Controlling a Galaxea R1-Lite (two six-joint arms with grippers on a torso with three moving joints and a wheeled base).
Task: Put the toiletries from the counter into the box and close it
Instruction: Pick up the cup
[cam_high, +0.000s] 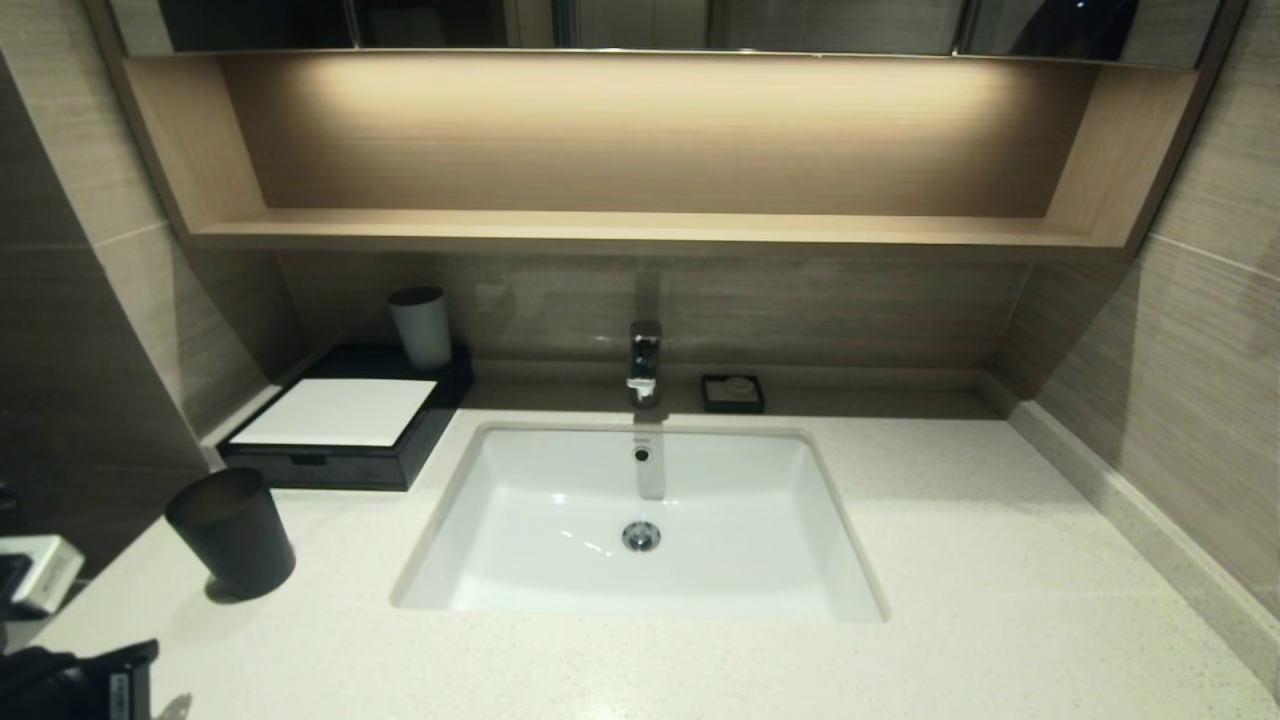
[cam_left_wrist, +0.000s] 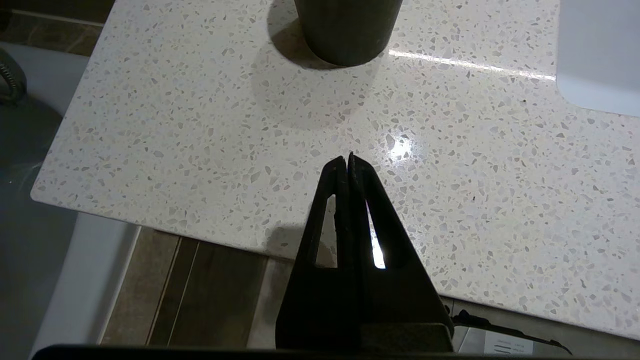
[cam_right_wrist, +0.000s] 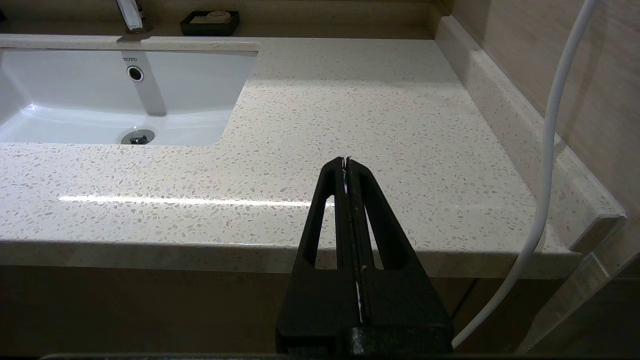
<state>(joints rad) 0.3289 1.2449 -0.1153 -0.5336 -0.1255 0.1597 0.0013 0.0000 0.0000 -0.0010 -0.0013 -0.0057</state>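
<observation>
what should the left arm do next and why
Probably pull it back to rest: no toiletries but the soap by the faucet show on the counter, the box drawer looks closed, and the left gripper is shut and empty over the near edge by the black cup.

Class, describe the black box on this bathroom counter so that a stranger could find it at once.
Start at the white basin sunk in the counter. The box sits at its back left corner against the wall. Unlike the black cup before it, it is flat, with a white sheet on top.

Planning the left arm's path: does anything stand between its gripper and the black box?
Yes. The black cup stands on the counter between the left gripper, fingers shut near the counter's front left corner, and the box.
</observation>
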